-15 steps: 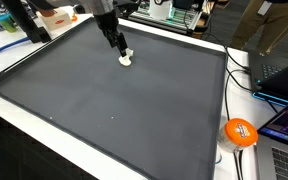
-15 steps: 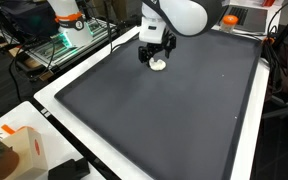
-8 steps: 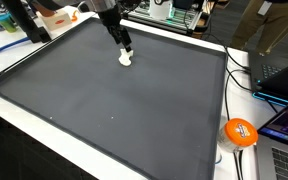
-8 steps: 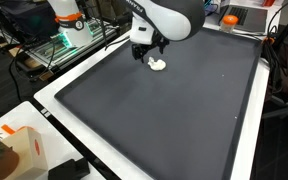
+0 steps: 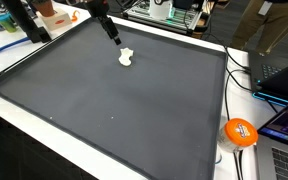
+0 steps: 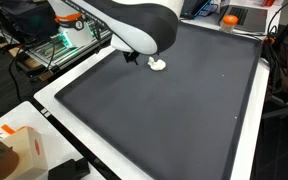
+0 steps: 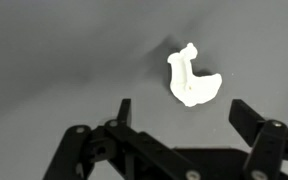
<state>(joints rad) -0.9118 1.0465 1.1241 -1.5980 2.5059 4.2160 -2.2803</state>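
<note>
A small white lumpy object [image 5: 126,57] [image 6: 158,65] lies on the dark grey mat [image 5: 134,110] [image 6: 174,110], near its far edge. My gripper [image 5: 116,39] [image 6: 131,58] hangs just beside and above it, not touching it. In the wrist view the white object [image 7: 192,82] sits on the mat beyond the gripper [image 7: 182,106], whose two black fingers stand wide apart and open with nothing between them. The arm's white body hides part of the mat in an exterior view.
A dark raised border [image 5: 44,125] [image 6: 74,85] frames the mat. An orange round thing [image 5: 240,132] and laptops [image 5: 282,75] lie off one side. An orange-and-white box [image 6: 22,148] stands at a near corner. Shelving and clutter [image 6: 69,40] stand behind.
The gripper has lifted and drawn back from the white object toward the mat's far edge. The object stays where it lay; the jaws stay open.
</note>
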